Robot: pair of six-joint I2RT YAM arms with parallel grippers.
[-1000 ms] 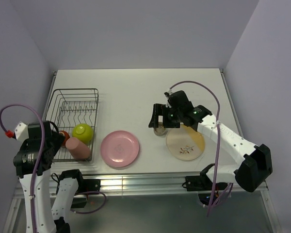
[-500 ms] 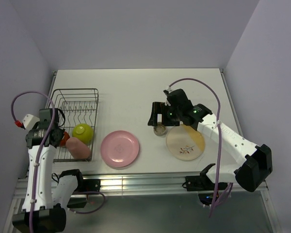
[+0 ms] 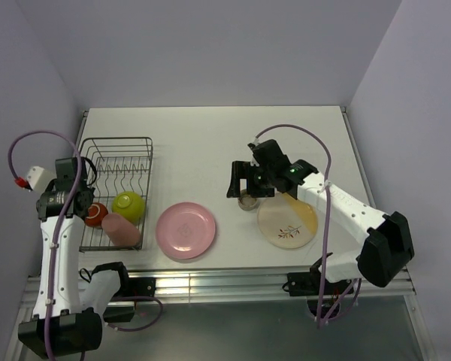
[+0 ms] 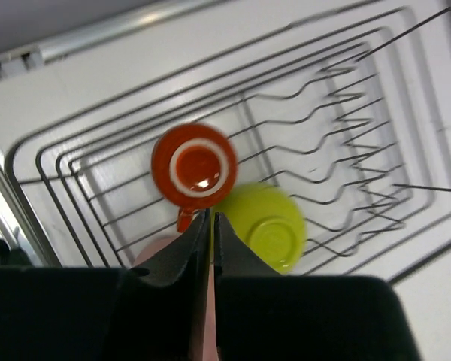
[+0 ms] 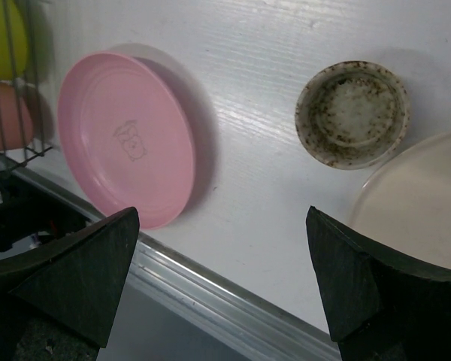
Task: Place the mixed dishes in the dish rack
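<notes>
A lab test cell: bare lilac walls [image 3: 210, 53] enclose a white table [image 3: 203, 139].

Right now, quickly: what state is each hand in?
Left hand: closed, holding nothing.
Right hand: open, empty, near the small grey-tan cup.

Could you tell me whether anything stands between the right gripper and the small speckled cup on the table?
Nothing visible does. The right gripper hangs open near the small grey-tan cup, which sits upright and uncovered on the table. The cream-and-orange plate lies close beside it, not over it.
</notes>
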